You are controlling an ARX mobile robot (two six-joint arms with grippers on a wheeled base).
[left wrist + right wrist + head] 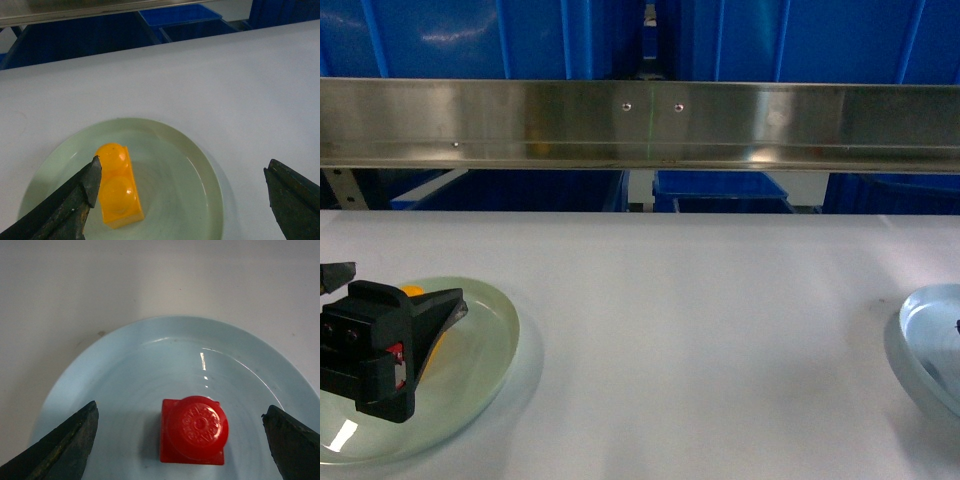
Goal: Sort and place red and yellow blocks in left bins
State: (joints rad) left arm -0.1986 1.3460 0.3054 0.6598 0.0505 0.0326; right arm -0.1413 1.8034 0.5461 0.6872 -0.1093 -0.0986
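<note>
A yellow block [117,186] with two round studs lies on a pale green plate [200,170]. My left gripper [182,175] hangs open over it. Its left finger [75,200] is right beside the block and its right finger [295,200] is past the plate's rim. The head view shows this gripper [398,288] low on the left, hiding most of the yellow block [412,291]. A red block [195,430] with one round stud sits on a pale blue plate [125,370], and my right gripper [180,411] stands open around it without touching. Blue bins [520,190] stand beyond the table.
A long steel rail [640,125] runs across the back above the white table [700,330]. More blue crates [720,188] sit under and behind it. The green plate [490,340] is near the left front edge and the pale blue plate [930,340] at the far right.
</note>
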